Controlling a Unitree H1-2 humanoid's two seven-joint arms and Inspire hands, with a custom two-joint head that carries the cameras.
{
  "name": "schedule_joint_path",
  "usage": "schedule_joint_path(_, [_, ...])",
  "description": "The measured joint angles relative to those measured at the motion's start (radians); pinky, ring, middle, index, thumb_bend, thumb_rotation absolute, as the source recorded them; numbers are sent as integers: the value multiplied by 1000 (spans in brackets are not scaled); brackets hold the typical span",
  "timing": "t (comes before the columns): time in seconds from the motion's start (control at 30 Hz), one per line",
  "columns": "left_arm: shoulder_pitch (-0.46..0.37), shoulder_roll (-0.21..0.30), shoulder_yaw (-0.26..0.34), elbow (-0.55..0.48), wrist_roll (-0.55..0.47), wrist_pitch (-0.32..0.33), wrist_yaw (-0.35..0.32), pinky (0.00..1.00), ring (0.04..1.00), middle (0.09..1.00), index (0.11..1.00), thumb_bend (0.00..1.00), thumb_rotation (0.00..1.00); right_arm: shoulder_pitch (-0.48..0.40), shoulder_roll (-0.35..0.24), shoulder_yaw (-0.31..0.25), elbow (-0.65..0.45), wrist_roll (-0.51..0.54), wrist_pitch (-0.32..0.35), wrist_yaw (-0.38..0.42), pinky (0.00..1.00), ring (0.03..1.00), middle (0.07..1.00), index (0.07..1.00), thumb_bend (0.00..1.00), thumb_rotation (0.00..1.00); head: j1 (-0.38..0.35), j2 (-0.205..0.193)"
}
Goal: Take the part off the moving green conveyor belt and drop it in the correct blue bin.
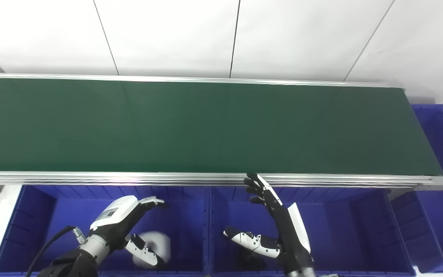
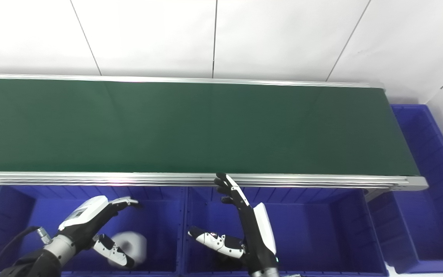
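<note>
The green conveyor belt (image 1: 206, 127) runs across the view with no part on it. My left hand (image 1: 123, 225) hovers open over the left blue bin (image 1: 33, 215), fingers spread, holding nothing. Just beneath it a white round part (image 1: 160, 246) is falling into that bin. My right hand (image 1: 275, 223) is open over the middle blue bin (image 1: 340, 215), fingers pointing up to the belt's near rail, thumb out to the left. A dark part (image 1: 250, 261) lies in the middle bin under the thumb, mostly hidden.
The belt's aluminium near rail (image 1: 206, 179) runs just above both bins. A third blue bin (image 1: 442, 154) stands at the belt's right end. A white panelled wall (image 1: 221, 34) lies behind the belt. A black cable (image 1: 48, 242) trails from my left wrist.
</note>
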Motion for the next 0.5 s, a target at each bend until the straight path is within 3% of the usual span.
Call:
schedule_joint_path(0.07, [5, -7, 27, 2, -88, -33, 16, 903, 996, 1000, 999, 737, 441, -1, 0, 0, 0, -1, 2, 0, 775, 840, 857, 900, 683, 356, 5, -5])
schedule_joint_path(0.17, [14, -28, 69, 18, -273, -136, 46, 934, 1000, 1000, 1000, 746, 498, -2, -2, -1, 0, -4, 11, 2, 782, 845, 859, 901, 684, 357, 9, -12])
schedule_joint_path(0.27, [38, -56, 77, 10, -384, -207, 62, 973, 1000, 1000, 1000, 742, 503, -3, -6, -3, 0, -6, 24, 7, 783, 847, 860, 903, 684, 358, 11, -15])
schedule_joint_path(0.4, [70, -98, 82, -13, -494, -238, 72, 997, 1000, 1000, 1000, 781, 520, 1, -12, -6, 0, -3, 44, 15, 790, 850, 864, 904, 685, 343, 14, -20])
schedule_joint_path(0.5, [103, -145, 81, -33, -579, -262, 85, 951, 1000, 1000, 1000, 786, 549, 5, -18, -9, -1, 4, 46, 18, 792, 851, 869, 907, 677, 334, 23, -17])
